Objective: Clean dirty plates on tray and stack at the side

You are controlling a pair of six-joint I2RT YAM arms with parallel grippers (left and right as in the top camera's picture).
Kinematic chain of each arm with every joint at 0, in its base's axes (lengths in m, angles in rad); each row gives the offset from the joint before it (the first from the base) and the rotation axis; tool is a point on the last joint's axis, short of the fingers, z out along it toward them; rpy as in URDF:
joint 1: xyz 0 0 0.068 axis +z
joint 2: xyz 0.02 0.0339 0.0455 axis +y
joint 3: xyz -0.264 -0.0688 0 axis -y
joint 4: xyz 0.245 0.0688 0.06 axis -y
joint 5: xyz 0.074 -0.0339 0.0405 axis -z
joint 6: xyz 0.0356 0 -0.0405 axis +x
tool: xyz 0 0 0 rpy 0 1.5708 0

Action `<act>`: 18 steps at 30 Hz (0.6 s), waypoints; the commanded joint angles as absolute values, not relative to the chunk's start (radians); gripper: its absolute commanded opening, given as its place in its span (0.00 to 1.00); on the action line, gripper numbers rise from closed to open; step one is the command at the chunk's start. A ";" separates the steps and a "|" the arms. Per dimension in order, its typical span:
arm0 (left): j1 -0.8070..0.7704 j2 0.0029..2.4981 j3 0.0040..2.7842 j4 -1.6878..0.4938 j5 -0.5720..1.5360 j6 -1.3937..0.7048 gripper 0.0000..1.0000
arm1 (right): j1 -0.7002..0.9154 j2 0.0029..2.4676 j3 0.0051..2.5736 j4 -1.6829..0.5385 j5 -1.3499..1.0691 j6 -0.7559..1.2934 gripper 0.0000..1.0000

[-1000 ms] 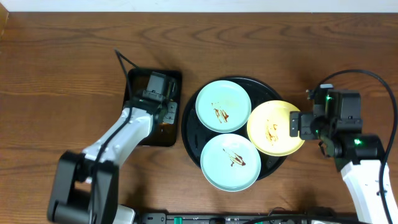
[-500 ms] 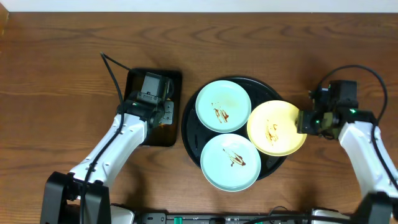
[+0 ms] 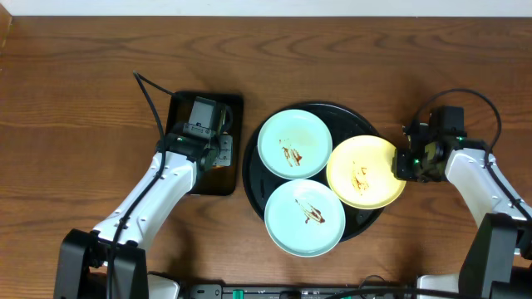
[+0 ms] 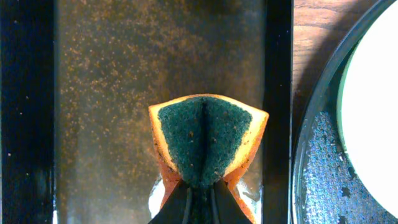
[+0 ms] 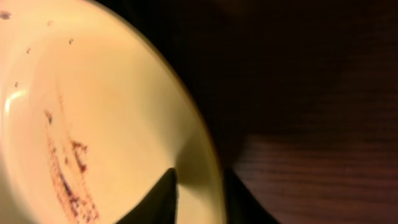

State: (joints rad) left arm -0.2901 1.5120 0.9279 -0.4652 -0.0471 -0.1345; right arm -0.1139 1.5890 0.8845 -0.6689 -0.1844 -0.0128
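Three plates lie on the round black tray (image 3: 252,184): two mint-blue plates (image 3: 293,144) (image 3: 305,218) and a yellow plate (image 3: 362,172), each with brown smears. My right gripper (image 3: 401,164) is closing on the yellow plate's right rim. In the right wrist view one finger lies on the yellow plate (image 5: 106,112) and the other outside its edge, right gripper (image 5: 200,177). My left gripper (image 4: 200,190) is shut on an orange sponge with a green face (image 4: 208,140), which bulges folded over the rectangular tray (image 4: 106,93).
The small black rectangular tray (image 3: 184,112) sits left of the round tray, its floor wet and speckled. A black cable (image 3: 148,91) runs from my left gripper up and to the left. Bare wooden table (image 3: 83,75) surrounds both trays.
My right gripper has nearly closed from wide open onto the yellow plate's rim. The plates have shifted slightly left. The left gripper still holds the sponge over the rectangular tray.
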 commanded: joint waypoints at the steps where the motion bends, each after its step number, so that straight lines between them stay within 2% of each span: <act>1: -0.291 1.507 0.943 -0.467 -0.034 -0.145 0.08 | -0.126 1.593 0.903 -0.671 -0.207 -0.017 0.15; 7: -0.291 1.507 0.943 -0.467 -0.034 -0.145 0.08 | -0.126 1.593 0.903 -0.674 -0.206 -0.017 0.01; 18: -0.291 1.471 0.943 -0.469 -0.034 -0.145 0.07 | -0.126 1.593 0.903 -0.685 -0.172 -0.016 0.01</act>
State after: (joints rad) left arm -0.2901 1.5085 0.9279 -0.4671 -0.0326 -0.1349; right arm -0.1139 1.5890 0.8845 -0.6849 -0.1844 -0.0151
